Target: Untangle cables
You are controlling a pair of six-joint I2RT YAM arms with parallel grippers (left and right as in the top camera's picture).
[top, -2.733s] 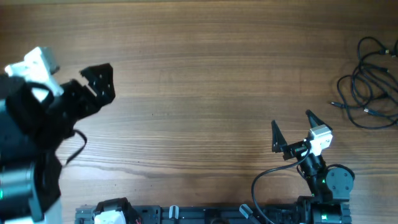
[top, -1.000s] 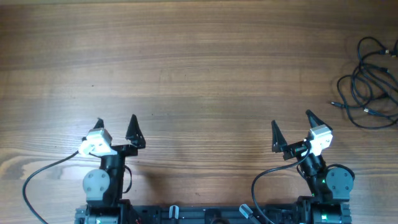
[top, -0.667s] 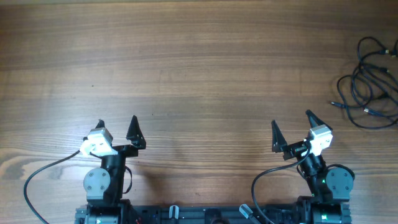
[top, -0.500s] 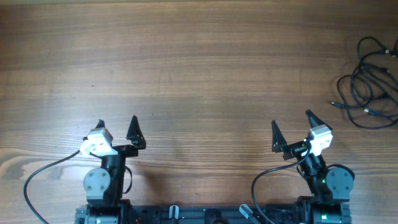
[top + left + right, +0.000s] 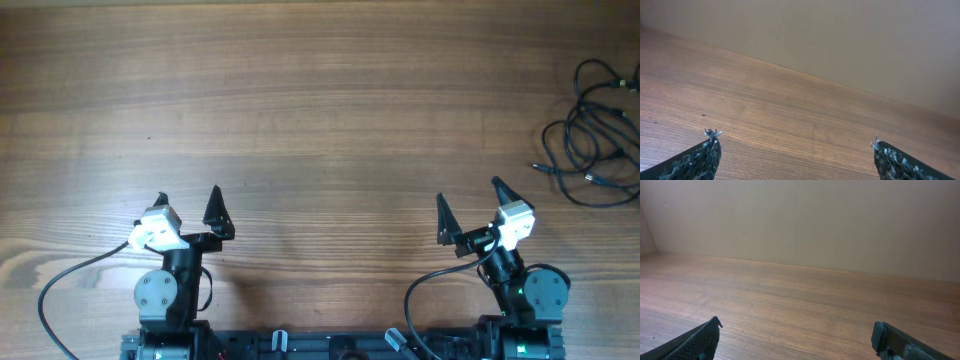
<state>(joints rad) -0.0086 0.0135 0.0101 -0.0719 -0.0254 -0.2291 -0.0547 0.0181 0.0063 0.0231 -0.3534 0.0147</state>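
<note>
The cables (image 5: 597, 135) lie as a loose tangle of thin black loops at the table's far right edge, with small plug ends pointing left. They show only in the overhead view. My left gripper (image 5: 187, 194) rests open near the front left, nothing between its fingers. My right gripper (image 5: 466, 194) stands open near the front right, well short of the cables and left of them. In both wrist views only bare wood lies between the black fingertips (image 5: 711, 150) (image 5: 707, 335), with the left gripper (image 5: 794, 140) and the right gripper (image 5: 796, 326) wide apart.
The wooden table (image 5: 320, 130) stretches across the whole view. Both arm bases and a black rail (image 5: 330, 345) sit along the front edge. A thin black wire (image 5: 60, 285) trails from the left arm. A plain beige wall (image 5: 800, 220) stands behind the table.
The left arm has swung down from high at the far left to rest at the front left. Over the last second nothing has moved.
</note>
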